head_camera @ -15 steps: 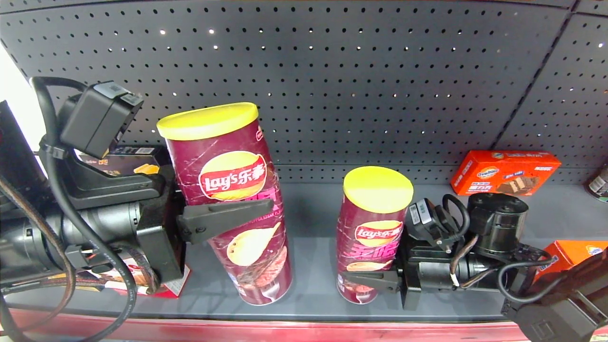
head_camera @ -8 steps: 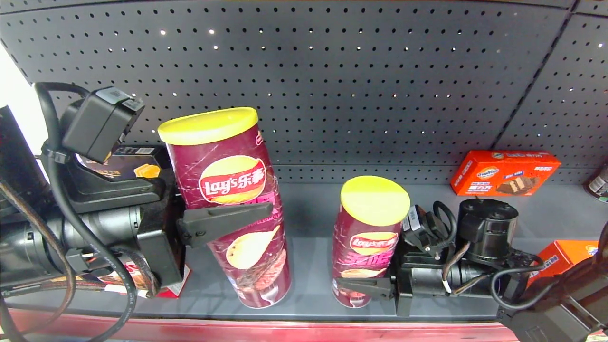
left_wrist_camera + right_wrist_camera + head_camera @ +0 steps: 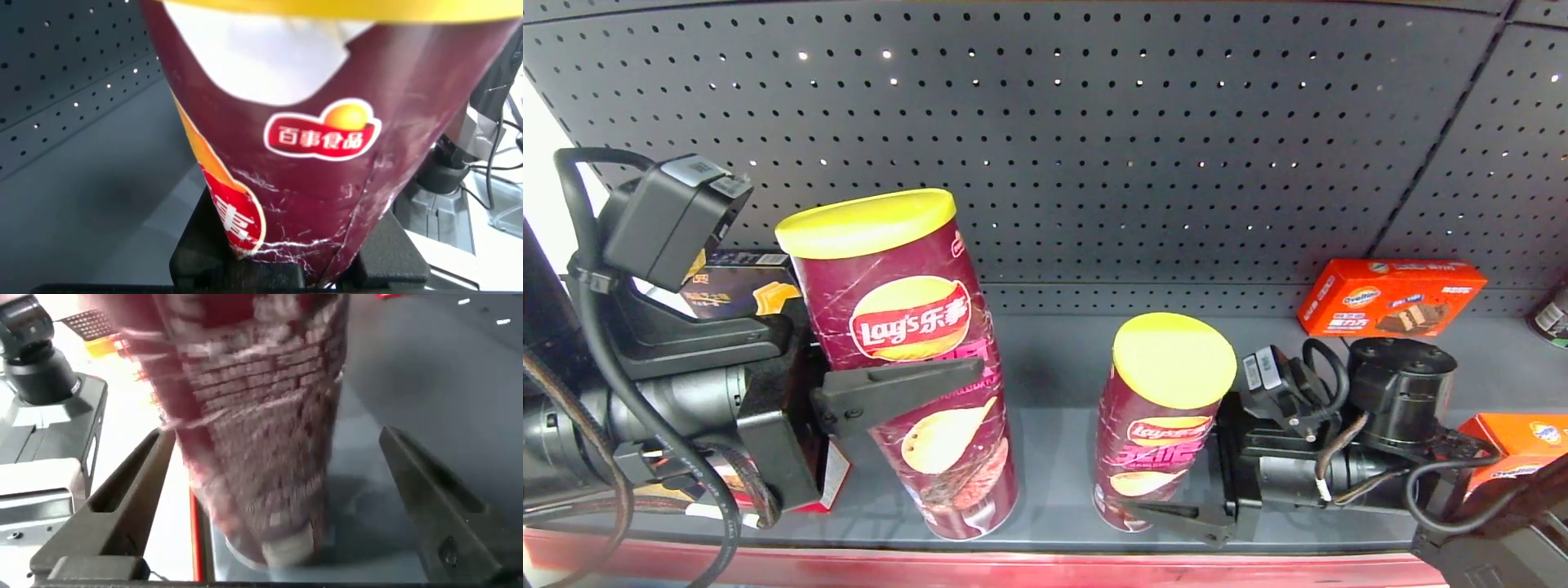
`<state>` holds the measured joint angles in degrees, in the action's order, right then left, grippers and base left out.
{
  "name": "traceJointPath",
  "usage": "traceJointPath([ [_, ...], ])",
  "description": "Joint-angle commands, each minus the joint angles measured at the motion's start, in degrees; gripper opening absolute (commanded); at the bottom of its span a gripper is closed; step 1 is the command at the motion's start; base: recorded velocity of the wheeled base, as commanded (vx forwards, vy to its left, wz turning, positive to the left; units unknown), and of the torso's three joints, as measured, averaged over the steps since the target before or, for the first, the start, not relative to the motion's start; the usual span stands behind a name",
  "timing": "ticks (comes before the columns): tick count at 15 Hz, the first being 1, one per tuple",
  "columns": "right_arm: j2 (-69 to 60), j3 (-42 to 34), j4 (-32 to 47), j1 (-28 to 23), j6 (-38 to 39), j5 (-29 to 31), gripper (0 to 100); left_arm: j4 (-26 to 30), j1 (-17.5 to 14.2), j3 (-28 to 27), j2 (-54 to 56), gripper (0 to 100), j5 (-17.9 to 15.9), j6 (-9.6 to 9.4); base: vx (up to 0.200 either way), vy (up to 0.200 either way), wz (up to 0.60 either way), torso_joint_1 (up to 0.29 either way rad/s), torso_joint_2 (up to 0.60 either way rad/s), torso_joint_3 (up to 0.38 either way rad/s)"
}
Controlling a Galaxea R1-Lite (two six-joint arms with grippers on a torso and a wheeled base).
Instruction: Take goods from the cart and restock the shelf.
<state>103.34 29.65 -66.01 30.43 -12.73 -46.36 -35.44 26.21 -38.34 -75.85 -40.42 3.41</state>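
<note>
Two maroon chips cans with yellow lids are in view, the shorter on the grey shelf (image 3: 1062,376) and the tall one held above it. The tall can (image 3: 907,327) leans a little, its base near the shelf's front edge. My left gripper (image 3: 931,384) is shut on its middle from the left; in the left wrist view the can (image 3: 327,147) sits between the fingers of that gripper (image 3: 298,261). The shorter can (image 3: 1164,425) stands upright to the right. My right gripper (image 3: 1160,490) is open around its lower part. In the right wrist view the fingers of this gripper (image 3: 274,449) stand apart from the can (image 3: 261,416) on both sides.
A perforated back panel (image 3: 1094,147) closes the shelf behind. An orange box (image 3: 1392,296) lies at the back right and another (image 3: 1515,445) at the front right. A dark box (image 3: 739,286) and a red-white pack (image 3: 833,478) sit beside the left arm. The shelf's red front lip (image 3: 1013,567) runs below.
My right gripper opened off the shorter can, its near finger dropping away. My left gripper and the tall can shifted slightly left.
</note>
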Motion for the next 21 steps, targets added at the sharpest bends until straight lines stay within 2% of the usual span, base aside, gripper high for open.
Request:
traceJointPath([
  [1,-5.96,-3.81,-0.08,-3.45,-0.02,-0.22,100,-0.07,-0.02,0.11,0.26,0,-0.01,0.01,0.0,0.0,0.0,0.0,0.0,0.0],
  [7,-20.81,-14.53,0.8,-4.5,0.25,-0.22,100,-0.07,-0.02,0.81,0.79,0,-0.01,0.01,0.0,0.0,0.0,0.0,0.0,0.0],
  [10,-27.05,-13.92,3.96,-9.6,0.42,-0.13,100,0.02,-0.11,1.6,1.67,0,-0.01,0.1,0.0,0.0,0.0,0.0,0.0,0.0],
  [11,-31.8,-13.92,6.42,-13.38,0.6,0.13,100,0.02,-0.11,1.43,2.2,0,0.08,0.1,0.0,0.0,0.0,0.0,0.0,0.0],
  [14,-41.2,-15.06,10.64,-18.83,2.36,4.96,100,0.02,-0.19,0.9,2.37,0,-0.01,0.1,0.0,0.0,0.0,0.0,0.0,0.0],
  [16,-52.01,-15.67,17.32,-24.01,8.07,6.28,100,0.02,-0.19,-0.42,2.11,0,-0.09,0.1,0.0,0.0,0.0,0.0,0.0,0.0],
  [19,-68.36,-19.8,35.34,-34.65,9.04,9.27,100,0.02,-0.28,-1.39,1.85,0,0.35,-0.07,0.0,0.0,0.0,0.0,0.0,0.0],
  [21,-75.57,-22.53,41.05,-37.63,9.04,10.68,100,0.02,-0.19,-1.91,1.93,0,0.26,-0.07,0.0,0.0,0.0,0.0,0.0,0.0],
])
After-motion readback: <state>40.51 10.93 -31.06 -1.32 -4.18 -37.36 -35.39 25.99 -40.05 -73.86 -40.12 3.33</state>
